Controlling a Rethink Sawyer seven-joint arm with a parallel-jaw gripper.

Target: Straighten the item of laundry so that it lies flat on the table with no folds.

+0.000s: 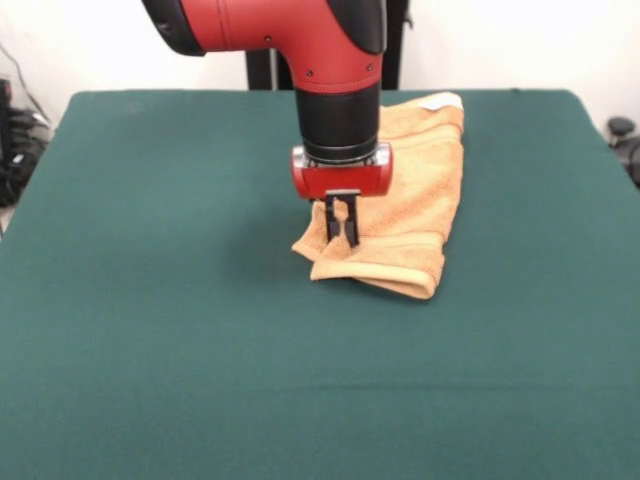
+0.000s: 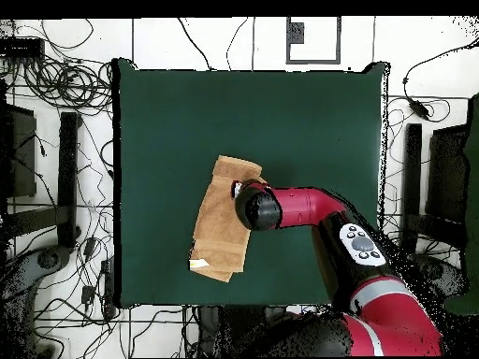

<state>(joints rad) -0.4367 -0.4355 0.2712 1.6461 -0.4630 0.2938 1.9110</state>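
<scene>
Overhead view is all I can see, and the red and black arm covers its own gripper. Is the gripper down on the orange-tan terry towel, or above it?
Observer: Down on it. In the front view the gripper has its tips at the orange-tan terry towel, near its folded end.
Operator: Open or shut?
Observer: Shut, it seems: the two black fingers stand close together with a peak of cloth pinched between them.
Operator: Is the towel off the table there?
Observer: Only that peak rises. The rest lies on the dark green felt table, with doubled layers showing at that end.
</scene>
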